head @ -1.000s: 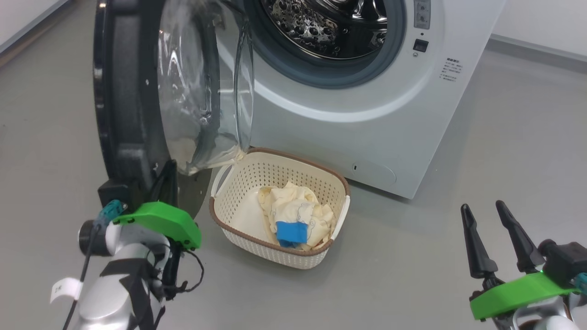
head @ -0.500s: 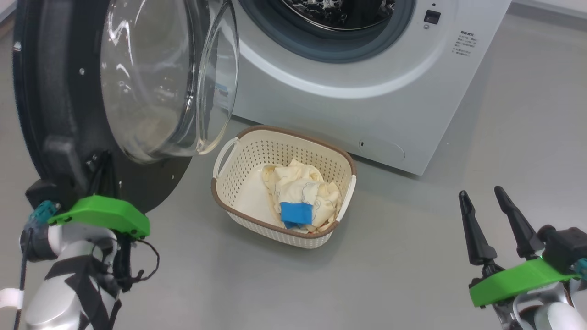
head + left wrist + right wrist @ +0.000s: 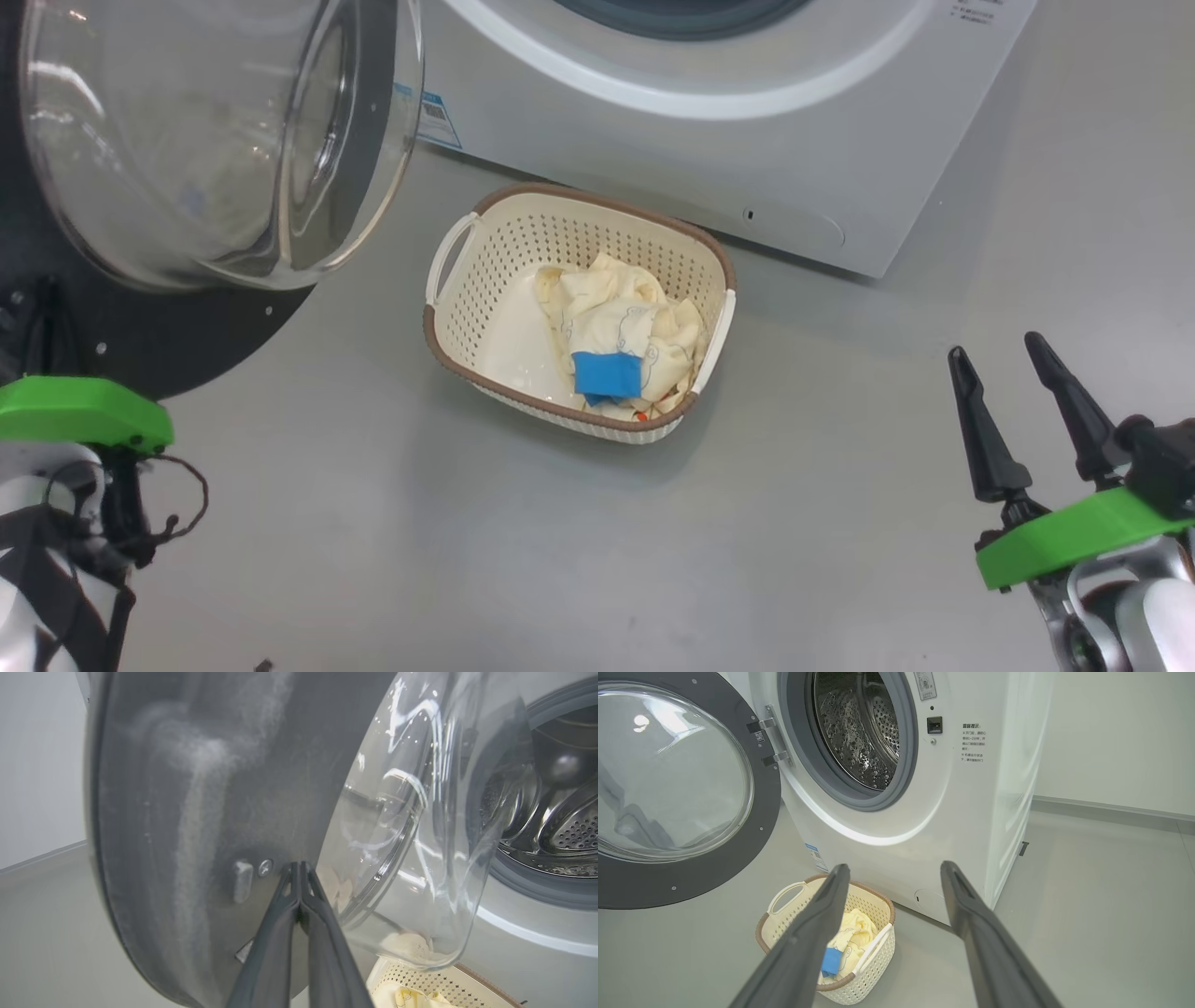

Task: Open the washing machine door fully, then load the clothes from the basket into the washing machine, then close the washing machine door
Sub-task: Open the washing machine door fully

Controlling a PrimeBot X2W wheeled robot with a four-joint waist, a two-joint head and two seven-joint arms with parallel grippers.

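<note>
The washing machine door (image 3: 205,149) is standing wide open, with the left gripper (image 3: 299,868) at its inner face.

The left gripper's two fingers are pressing together with nothing between them. Their tips seem to be touching the door's dark inner ring just beside a small screw, though the close wrist view is leaving contact unsure. The right gripper (image 3: 993,347) is hanging apart from everything at the lower right, its fingers spread and empty. The basket (image 3: 523,233) is sitting on the grey floor (image 3: 467,541) just in front of the washing machine (image 3: 653,140), below the door's glass bulge. The clothes (image 3: 616,327) are lying bunched in the basket's right half, blue patch facing up. The steel drum (image 3: 859,728) is showing through the open mouth.
</note>
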